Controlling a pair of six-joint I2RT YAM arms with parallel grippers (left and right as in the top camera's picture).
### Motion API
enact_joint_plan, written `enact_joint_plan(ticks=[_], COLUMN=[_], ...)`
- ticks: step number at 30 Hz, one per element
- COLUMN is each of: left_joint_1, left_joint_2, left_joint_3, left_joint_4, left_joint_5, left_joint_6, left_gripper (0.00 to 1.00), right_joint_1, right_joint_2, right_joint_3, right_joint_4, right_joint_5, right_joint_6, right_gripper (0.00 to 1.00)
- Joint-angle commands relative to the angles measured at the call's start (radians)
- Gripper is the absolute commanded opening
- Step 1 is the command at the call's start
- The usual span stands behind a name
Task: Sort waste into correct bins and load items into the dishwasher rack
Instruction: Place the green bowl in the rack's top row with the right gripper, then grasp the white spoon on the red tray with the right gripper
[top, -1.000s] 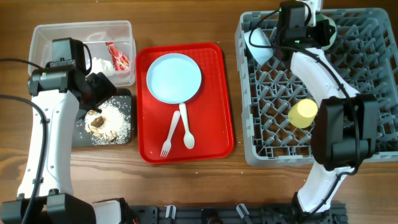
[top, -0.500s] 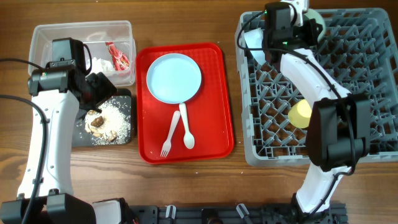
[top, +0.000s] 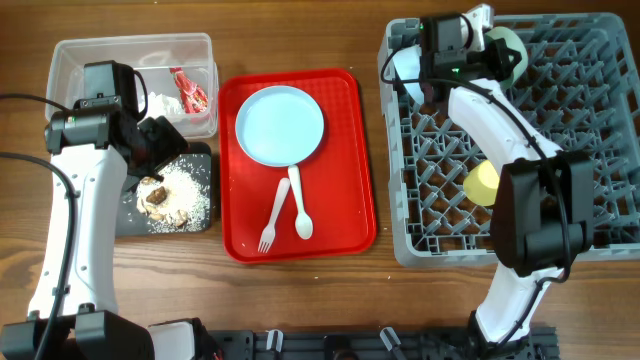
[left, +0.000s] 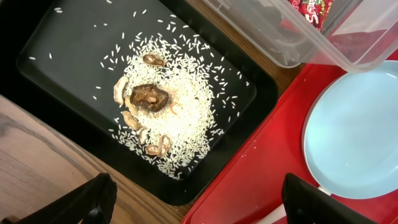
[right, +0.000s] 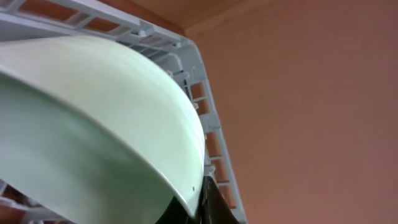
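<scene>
Right wrist view: the right jaws appear clenched on the rim of the pale green bowl (right: 93, 124), and both fingers show. The bowl stands tilted on edge just inside the far wall of the dishwasher rack (right: 208, 112), with pegs below. The left jaws hang released over the food scraps (left: 149, 99), well apart.

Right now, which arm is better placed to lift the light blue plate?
Left. The left gripper hangs open over the black tray, next to the light blue plate; the right gripper grips the pale green bowl at the dishwasher rack.
</scene>
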Motion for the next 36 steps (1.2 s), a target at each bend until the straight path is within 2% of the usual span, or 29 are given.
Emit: enact_joint_plan(ticks=[1, 9, 11, 14, 17, 19, 20, 21, 23, 25, 27, 29, 33, 36], left_joint_1=[0.003, 0.003, 0.003, 0.003, 0.003, 0.003, 0.003, 0.003, 0.003, 0.003, 0.003, 0.003, 0.003, 0.003], left_joint_2=[-0.015, -0.015, -0.015, -0.015, -0.015, -0.015, -0.015, -0.015, -0.015, -0.015, -0.015, -0.015, -0.015, -0.015], left_joint_3=[0.007, 0.007, 0.007, 0.007, 0.007, 0.007, 0.007, 0.007, 0.007, 0.007, 0.007, 0.007, 0.007, 0.007], left_joint_4=[-0.001, 0.0, 0.0, -0.001, -0.001, -0.001, -0.001, -0.002, -0.004, -0.004, -0.004, -0.004, -0.003, -0.003], left_joint_5=[-0.016, -0.017, -0.017, -0.017, -0.017, -0.016, -0.016, -0.016, -0.016, -0.016, -0.017, -0.017, -0.017, -0.018], left_joint_6=[-0.002, -0.003, -0.003, -0.003, -0.003, -0.003, -0.003, -0.003, -0.003, -0.003, -0.003, -0.003, -0.003, -0.001], left_gripper=[0.86, 0.86, 0.86, 0.86, 0.86, 0.88, 0.88, 0.9, 0.94, 0.96, 0.97, 0.97, 0.99, 1.0], right_joint_1=[0.006, 0.021, 0.022, 0.022, 0.023, 0.025, 0.026, 0.031, 0.056, 0.112, 0.181, 0.276, 0.423, 0.531], right_joint_2=[0.026, -0.023, -0.05, -0.105, -0.222, -0.307, -0.335, -0.386, -0.443, -0.452, -0.438, -0.401, -0.299, -0.176], right_joint_3=[-0.007, -0.007, -0.007, -0.007, -0.006, -0.006, -0.006, -0.006, -0.006, -0.006, -0.006, -0.006, -0.006, -0.006], right_joint_4=[-0.06, -0.249, -0.285, -0.338, -0.386, -0.396, -0.397, -0.4, -0.409, -0.444, -0.498, -0.551, -0.571, -0.572], right_joint_5=[-0.122, -0.391, -0.438, -0.529, -0.679, -0.868, -0.938, -1.113, -1.366, -1.49, -1.496, -1.493, -1.484, -1.38], right_joint_6=[0.091, 0.235, 0.258, 0.271, 0.27, 0.263, 0.264, 0.264, 0.294, 0.398, 0.453, 0.482, 0.531, 0.668], right_gripper=[0.04, 0.1, 0.16, 0.31, 0.59, 0.69, 0.69, 0.68, 0.6, 0.59, 0.6, 0.65, 0.66, 0.66])
